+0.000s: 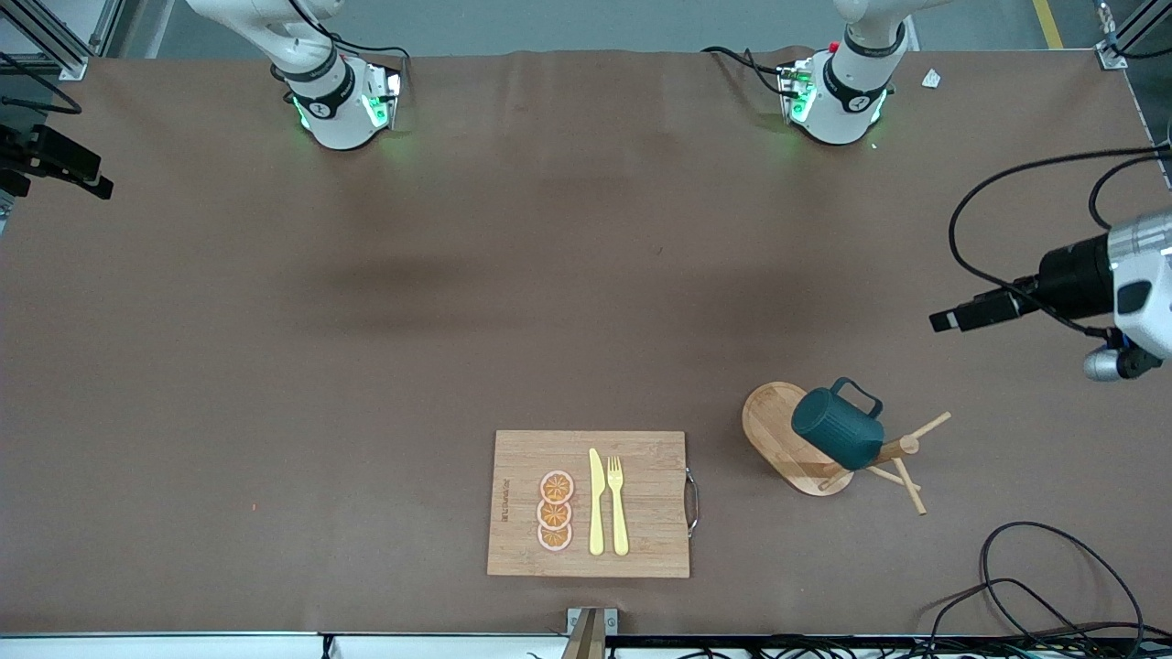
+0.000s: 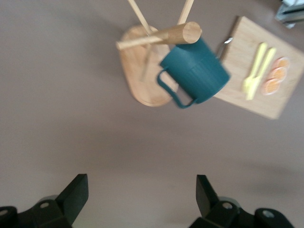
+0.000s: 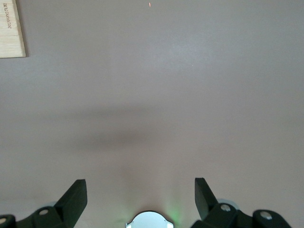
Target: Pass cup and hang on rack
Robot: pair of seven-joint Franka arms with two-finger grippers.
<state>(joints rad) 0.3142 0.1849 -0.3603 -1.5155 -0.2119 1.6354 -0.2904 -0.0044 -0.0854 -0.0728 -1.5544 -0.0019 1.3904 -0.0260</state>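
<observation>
The cup (image 1: 837, 428) hangs on the rack (image 1: 795, 439), beside the cutting board (image 1: 591, 503) — hung, I judge. The left gripper (image 2: 137, 197) hovers over bare table, fingers spread and empty; the right gripper (image 3: 140, 197) waits likewise — open, holding nothing.

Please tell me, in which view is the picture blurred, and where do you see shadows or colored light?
Left wrist view: the cup and cutting board look smeared. Front view: soft dark shadows on the table, green glow at both bases. Right wrist view: one faint shadow band, sharp tool tips.
</observation>
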